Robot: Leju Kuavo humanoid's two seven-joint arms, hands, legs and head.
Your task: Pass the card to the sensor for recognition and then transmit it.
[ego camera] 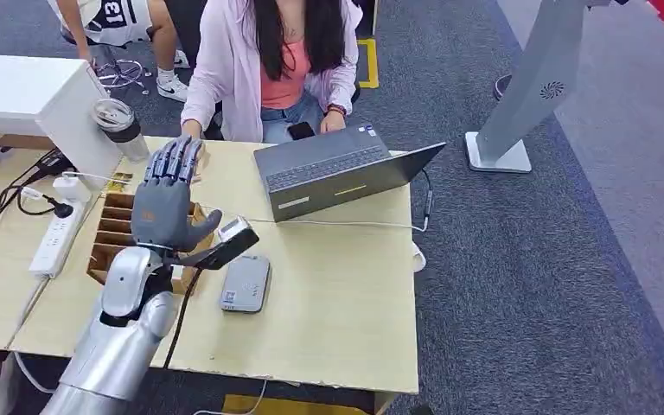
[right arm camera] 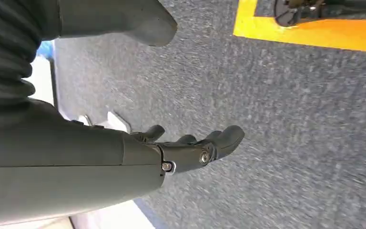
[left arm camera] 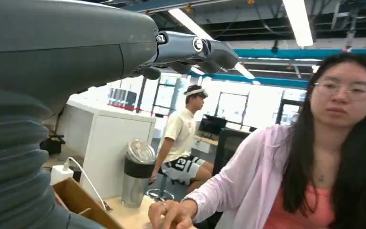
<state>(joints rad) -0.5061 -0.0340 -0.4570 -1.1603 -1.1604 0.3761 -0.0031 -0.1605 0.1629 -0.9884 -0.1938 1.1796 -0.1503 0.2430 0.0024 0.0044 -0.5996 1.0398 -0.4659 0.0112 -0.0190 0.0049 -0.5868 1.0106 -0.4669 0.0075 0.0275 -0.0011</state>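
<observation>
**A:** Where is the card? I can't find it.

**B:** I can't pick one out either. The left hand [ego camera: 166,203] is raised at centre left of the frame, over a wooden rack [ego camera: 108,226] of narrow slots on the table [ego camera: 337,303]. My guess is that the cards stand in those slots. The hand covers part of the rack, and the slots that do show are too dark to tell what is in them.

**A:** Is the hand holding anything?

**B:** No. Its fingers are straight and spread and its thumb is out to the side, with nothing between them. The right hand [right arm camera: 190,152] hangs over the carpet with its fingers loosely apart, and it is empty too.

**A:** And the sensor?

**B:** Probably the flat grey pad [ego camera: 245,284] just below and to the right of the left hand, lying on the table near the rack.

**A:** How would a card handle?

**B:** I'd expect it to be light, thin, stiff and slick. It could slide out of a loose pinch or flex if squeezed hard. The top edge standing above a slot is the place to take it, thumb on one face and a finger on the other. That leaves most of it free to lay on the pad.

**A:** Any other containers?

**B:** A lidded tumbler [ego camera: 119,125] stands at the upper left, closed, so I can't see what is in it. A person [ego camera: 268,60] sits behind the laptop [ego camera: 328,169], with one hand on the table near the robot's fingertips.
</observation>
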